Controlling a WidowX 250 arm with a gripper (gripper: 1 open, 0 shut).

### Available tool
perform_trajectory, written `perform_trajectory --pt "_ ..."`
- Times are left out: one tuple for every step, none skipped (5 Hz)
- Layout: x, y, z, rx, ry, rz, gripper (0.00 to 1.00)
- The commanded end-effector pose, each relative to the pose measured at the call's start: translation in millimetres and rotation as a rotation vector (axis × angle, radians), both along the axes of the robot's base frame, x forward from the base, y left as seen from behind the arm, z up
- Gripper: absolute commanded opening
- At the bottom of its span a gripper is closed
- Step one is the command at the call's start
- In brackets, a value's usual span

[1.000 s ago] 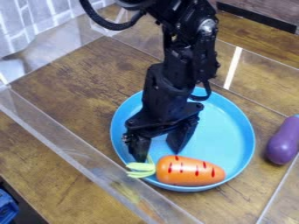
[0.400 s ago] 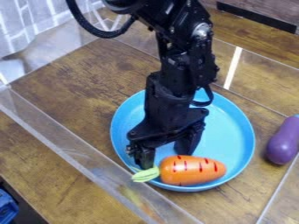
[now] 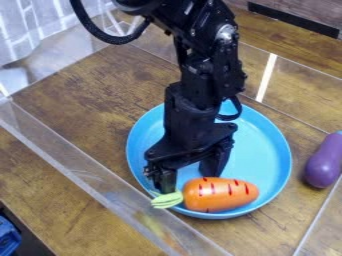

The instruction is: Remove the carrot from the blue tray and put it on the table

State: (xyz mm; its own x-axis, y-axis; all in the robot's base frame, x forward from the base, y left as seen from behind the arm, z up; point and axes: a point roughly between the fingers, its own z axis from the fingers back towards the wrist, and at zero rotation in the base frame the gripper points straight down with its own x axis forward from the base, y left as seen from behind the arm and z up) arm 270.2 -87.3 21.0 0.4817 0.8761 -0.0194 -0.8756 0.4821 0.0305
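Your black robot gripper (image 3: 185, 168) is reaching down over the round blue tray (image 3: 262, 136) on the brown wood-grain table (image 3: 83, 92), its jaws standing wide open. You are keeping the arm (image 3: 201, 75) nearly upright, descending from the far side of the scene, its dark segments covering part of the tray's middle and far rim. Below, the fingers are hanging over the left and near part of the tray, one to the left near the clear acrylic wall (image 3: 100, 168), the other nearer the tray's middle. The orange toy carrot (image 3: 221, 194), marked with red stripes, is lying inside the tray at its near side, its pale green leafy top (image 3: 166, 200) pointing left toward the near-left rim. The fingers are hovering beside the carrot's leafy end, and you are showing no grip on it; whether a fingertip is touching the leaves cannot be told from this angle. Nor is any other object showing between the jaws. To the right of the tray, a purple eggplant-like toy (image 3: 323, 162) is resting on the table, apart from your gripper, while a bit of dark blue material (image 3: 8, 238) is showing at the near-left corner, beyond the acrylic wall.
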Motion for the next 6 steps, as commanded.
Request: perform_trajectory --pt "-8.7 -2 -7.2 -0.004 0.029 -0.003 1.0" --pt "-10.4 -6 -9.4 -0.011 0.033 0.008 1.0" --pt "-12.1 -10 -10.7 -0.019 0.036 0.018 1.0" --pt "-12.3 -20 -12.0 -0.028 0.04 0.053 1.0" --pt "-12.3 -30 -13.3 -0.036 0.042 0.085 1.0" --pt "-7.5 -36 -13.5 -0.046 0.044 0.042 1.0"
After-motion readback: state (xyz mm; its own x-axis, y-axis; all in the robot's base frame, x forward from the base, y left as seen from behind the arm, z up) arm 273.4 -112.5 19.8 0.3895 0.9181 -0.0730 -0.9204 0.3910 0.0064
